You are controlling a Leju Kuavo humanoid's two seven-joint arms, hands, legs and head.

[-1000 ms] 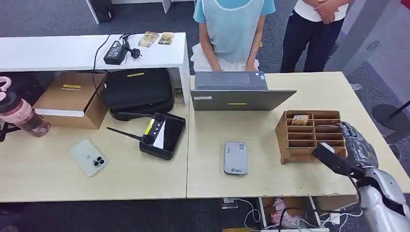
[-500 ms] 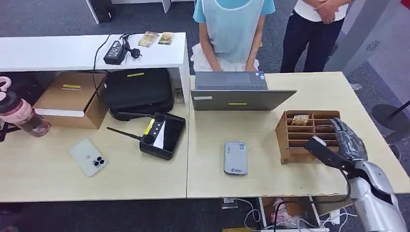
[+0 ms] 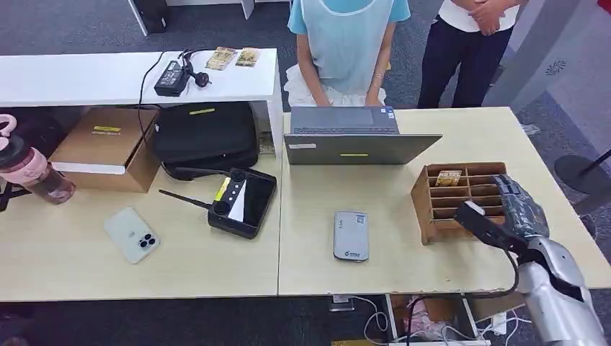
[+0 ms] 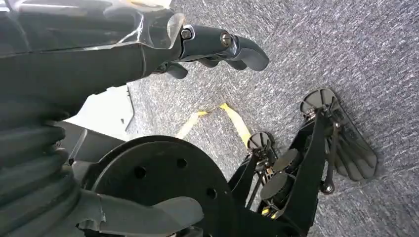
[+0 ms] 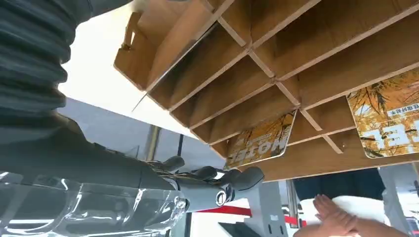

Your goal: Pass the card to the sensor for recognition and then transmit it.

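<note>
Two pale wooden desks [image 3: 389, 259] stand side by side, seen from above. On the right-hand desk a brown wooden rack [image 3: 432, 202] of small open compartments sits near the right edge. One yellow-and-orange card [image 3: 447, 177] stands in a compartment of the rack's far row. The close view from the right wrist shows two such cards [image 5: 259, 144] in neighbouring compartments, both printed with white lettering.

The robot's right hand [image 3: 513, 210] is at the near right corner of the rack, its dark fingers [image 3: 508, 189] over the compartments and its thick thumb [image 3: 481, 222] reaching toward the rack's front edge. The fingers are spread and hold nothing; whether they touch the wood cannot be told. The silver right arm rises from the lower right corner.

A small grey sensor [image 3: 351, 235] lies flat on the same desk, left of the rack and well apart from it. Behind it an open grey laptop [image 3: 353, 137] faces a seated person in a light blue top [image 3: 346, 40]. A second person [image 3: 468, 43] stands to that person's left.

On the left desk lie a white phone [image 3: 131, 234], a black device with an antenna [image 3: 241, 202], a black bag [image 3: 205, 137], a cardboard box [image 3: 108, 148] and a pink bottle [image 3: 29, 169].

The left hand [image 4: 217, 47] hangs above grey carpet, its fingers loosely curled around nothing.
</note>
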